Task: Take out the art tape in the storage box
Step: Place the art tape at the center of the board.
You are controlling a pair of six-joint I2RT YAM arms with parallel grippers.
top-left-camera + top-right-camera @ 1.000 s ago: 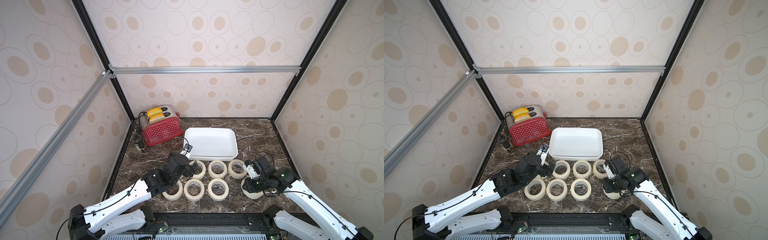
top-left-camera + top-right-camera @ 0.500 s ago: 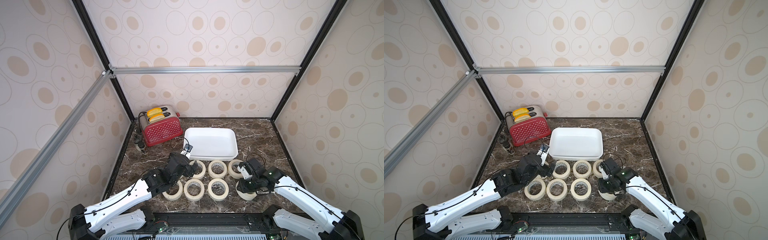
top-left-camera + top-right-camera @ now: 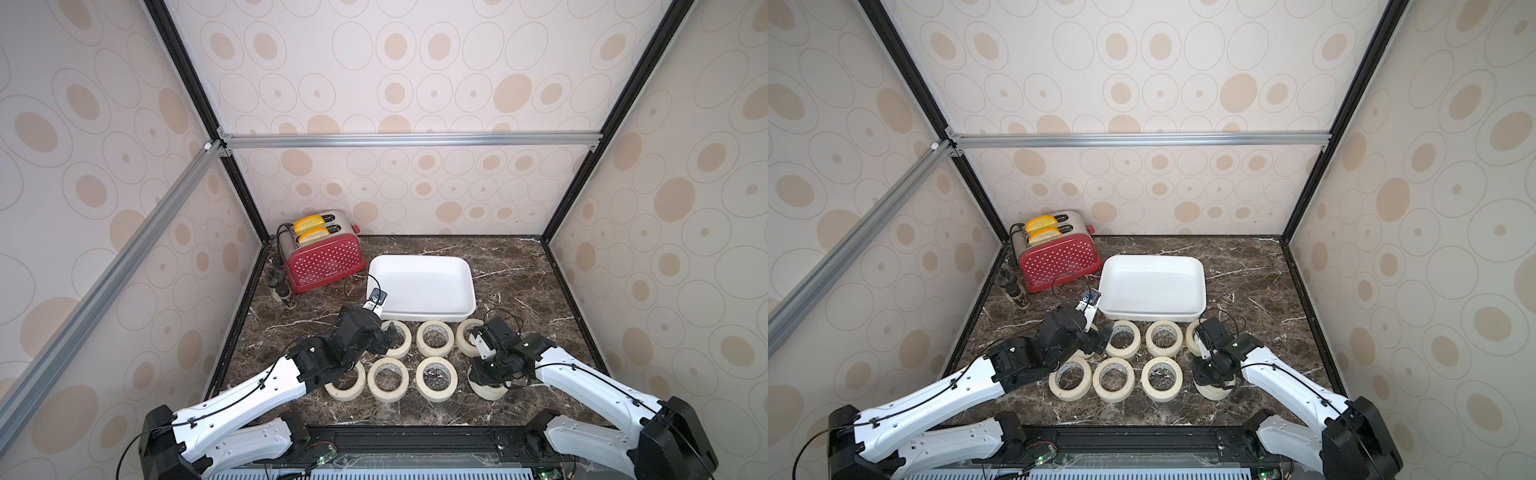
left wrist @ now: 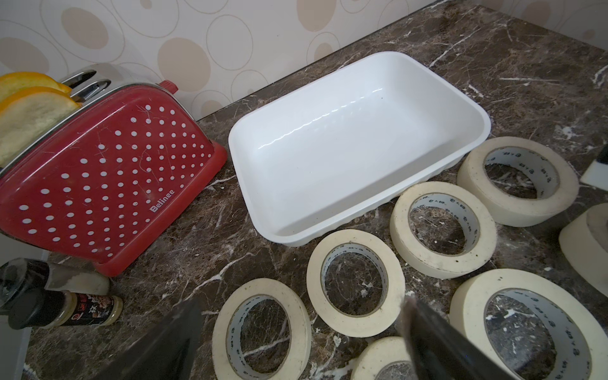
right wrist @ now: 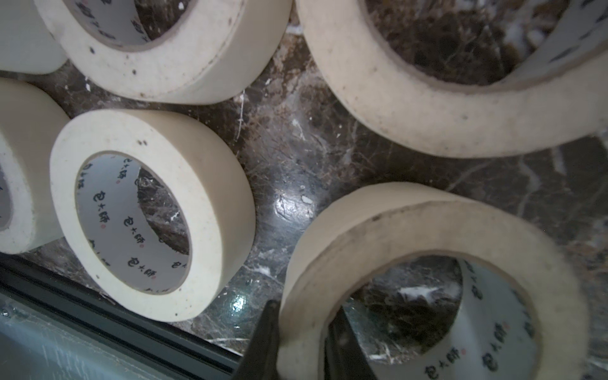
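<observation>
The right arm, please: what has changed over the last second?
The right gripper, shut on one art tape roll, carried it toward the robot's left, closer to the other rolls. The left gripper stayed open and still; the storage box stayed empty.

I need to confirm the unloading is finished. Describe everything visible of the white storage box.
The storage box is a shallow white rectangular tray, glossy like plastic, with rounded corners and a raised rim. It sits upright and empty on the marble tabletop beside the red toaster, behind a row of tape rolls; contact with them is unclear.
</observation>
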